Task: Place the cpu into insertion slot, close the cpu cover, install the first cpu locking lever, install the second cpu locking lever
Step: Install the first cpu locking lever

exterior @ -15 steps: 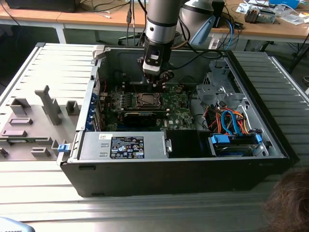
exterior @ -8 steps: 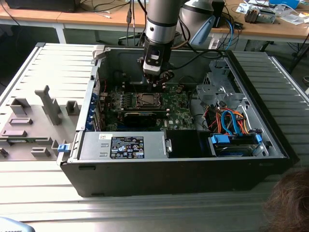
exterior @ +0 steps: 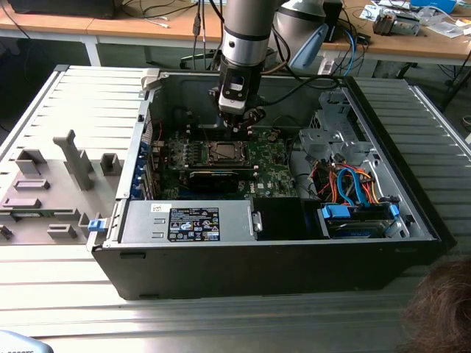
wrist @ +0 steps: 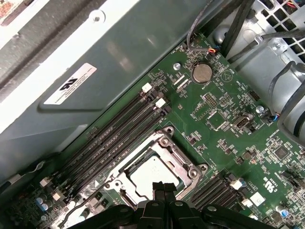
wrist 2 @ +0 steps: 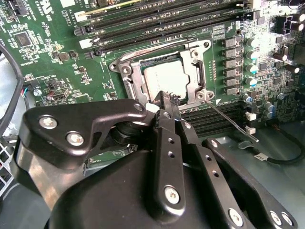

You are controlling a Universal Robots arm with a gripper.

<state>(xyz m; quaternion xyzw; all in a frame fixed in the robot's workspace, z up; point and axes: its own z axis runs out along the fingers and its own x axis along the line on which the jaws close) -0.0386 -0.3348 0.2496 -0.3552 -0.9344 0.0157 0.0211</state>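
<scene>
Inside the open computer case [exterior: 383,125], the gripper [exterior: 237,129] hangs just above the green motherboard [exterior: 268,158], its black fingers [wrist: 163,187] pressed together with nothing between them. In both wrist views the cpu [wrist 2: 164,78] lies flat in the insertion slot [wrist: 125,168], and the cpu cover [wrist 2: 197,67] lies closed over it, framing its silvery top. A thin locking lever [wrist 2: 232,123] angles away from the socket's corner.

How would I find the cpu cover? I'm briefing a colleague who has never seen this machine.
Inside the open black computer case lies the green motherboard. Beside its long black memory slots sits the cpu cover, a thin silvery square metal frame lying flat around the grey cpu, below the gripper. No neighbour has its large square window.
</scene>
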